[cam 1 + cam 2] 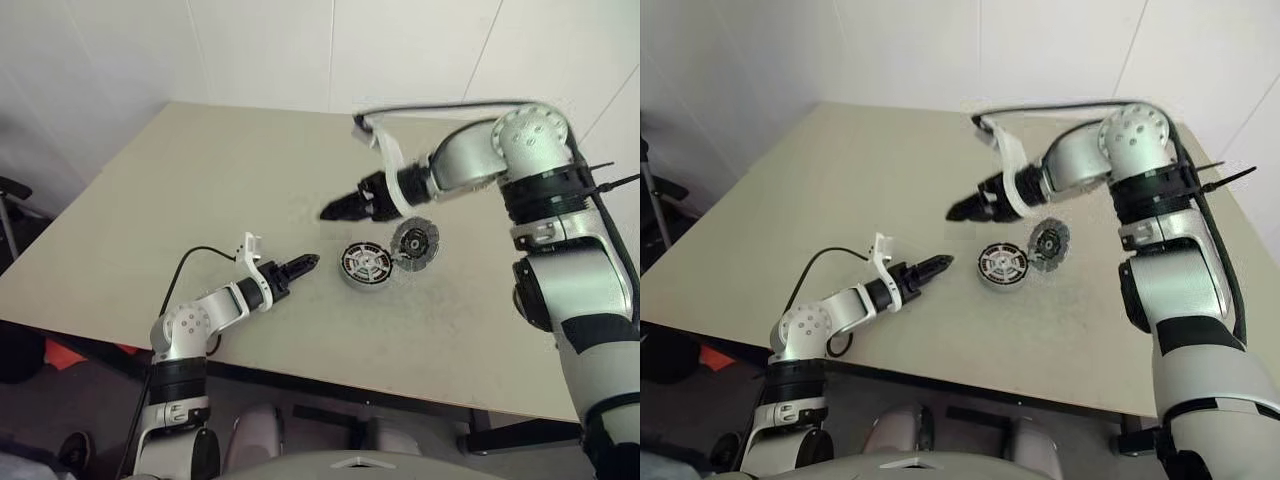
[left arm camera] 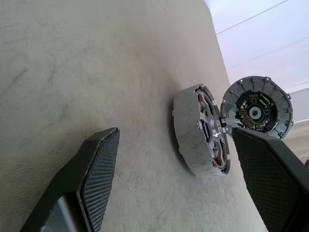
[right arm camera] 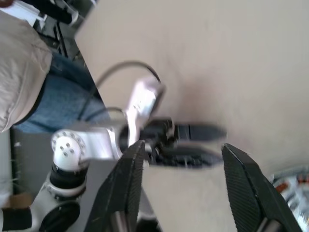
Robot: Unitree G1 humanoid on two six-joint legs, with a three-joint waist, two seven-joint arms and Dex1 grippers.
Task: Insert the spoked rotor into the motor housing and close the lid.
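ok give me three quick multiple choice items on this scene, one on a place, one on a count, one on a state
1. Where is the lid?
A. leaning beside the motor housing
B. in the left gripper
C. on the floor

2. How many robot grippers are over the table?
A. one
B. two
C. three

3. The spoked rotor is:
A. in the right gripper
B. seated in the housing
C. lying apart on the table

Answers: 1 A, its edge rests at the housing's side. 2 B, left and right. 3 B, spokes show inside the cup.
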